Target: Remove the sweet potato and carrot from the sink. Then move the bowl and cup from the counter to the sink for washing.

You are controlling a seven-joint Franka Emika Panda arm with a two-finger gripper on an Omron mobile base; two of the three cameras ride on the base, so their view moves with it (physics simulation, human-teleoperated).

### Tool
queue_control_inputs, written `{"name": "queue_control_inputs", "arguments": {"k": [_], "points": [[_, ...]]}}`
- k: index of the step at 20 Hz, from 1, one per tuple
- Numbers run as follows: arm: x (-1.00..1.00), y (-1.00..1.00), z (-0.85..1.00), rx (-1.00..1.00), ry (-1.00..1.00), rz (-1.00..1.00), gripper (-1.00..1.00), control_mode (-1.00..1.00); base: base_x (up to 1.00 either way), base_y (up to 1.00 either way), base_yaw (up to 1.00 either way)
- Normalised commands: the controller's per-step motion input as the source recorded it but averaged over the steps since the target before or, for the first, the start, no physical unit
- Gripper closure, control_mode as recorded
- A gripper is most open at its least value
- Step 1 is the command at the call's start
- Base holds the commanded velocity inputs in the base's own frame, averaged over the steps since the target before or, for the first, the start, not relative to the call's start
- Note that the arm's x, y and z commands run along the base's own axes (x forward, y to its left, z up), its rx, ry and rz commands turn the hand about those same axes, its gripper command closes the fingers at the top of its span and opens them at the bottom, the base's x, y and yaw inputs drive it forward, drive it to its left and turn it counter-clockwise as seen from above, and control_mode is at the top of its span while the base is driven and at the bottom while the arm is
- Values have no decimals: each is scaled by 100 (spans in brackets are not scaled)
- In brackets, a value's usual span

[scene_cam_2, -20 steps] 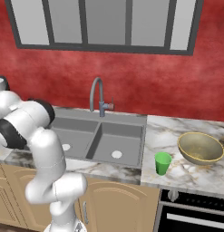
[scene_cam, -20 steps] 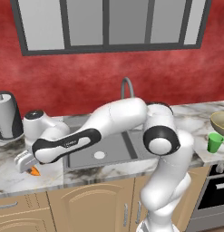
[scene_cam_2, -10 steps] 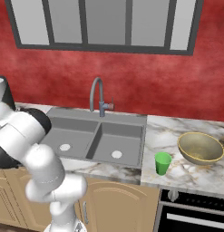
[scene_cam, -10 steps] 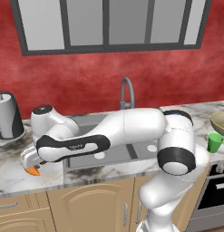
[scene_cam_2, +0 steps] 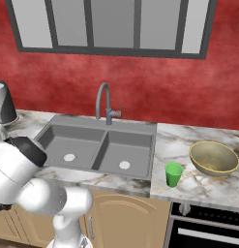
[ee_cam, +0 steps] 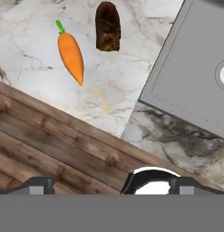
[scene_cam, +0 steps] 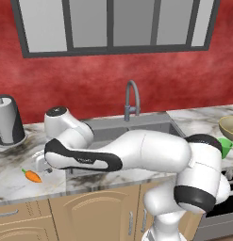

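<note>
In the hand view the orange carrot (ee_cam: 70,53) and the dark brown sweet potato (ee_cam: 108,26) lie side by side on the marble counter (ee_cam: 109,90), left of the grey sink (ee_cam: 195,77). My gripper (ee_cam: 106,186) is open with nothing between its tips, back from both, over the counter's front edge. The left base view has the gripper (scene_cam: 42,164) just right of the carrot (scene_cam: 32,176), and my arm crosses in front of the sink (scene_cam: 151,123). The green cup (scene_cam_2: 173,174) and the olive-tan bowl (scene_cam_2: 214,157) stand on the counter right of the sink (scene_cam_2: 99,145), whose basins hold nothing.
A grey and white kettle-like appliance (scene_cam: 8,121) stands at the counter's far left. The curved faucet (scene_cam_2: 105,101) rises behind the sink against the red wall. An oven front (scene_cam_2: 208,232) sits below the counter at the right. Wooden cabinet fronts (ee_cam: 50,145) run under the counter edge.
The hand has drawn back to the right from the carrot, which stays on the counter. The arm's elbow has swung forward and right, across the sink. The jaws have stayed open.
</note>
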Motion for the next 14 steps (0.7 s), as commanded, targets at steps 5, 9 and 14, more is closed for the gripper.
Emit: {"name": "queue_control_inputs", "arguments": {"k": [5, 9, 14], "points": [[-10, -41, 6, 0, 0, -14, -100, -100, 0, 0, 0], [-10, -40, 0, 0, 0, -11, -100, -100, 0, 0, 0], [-8, -38, 1, 0, 1, -9, -100, -100, 0, 0, 0]]}}
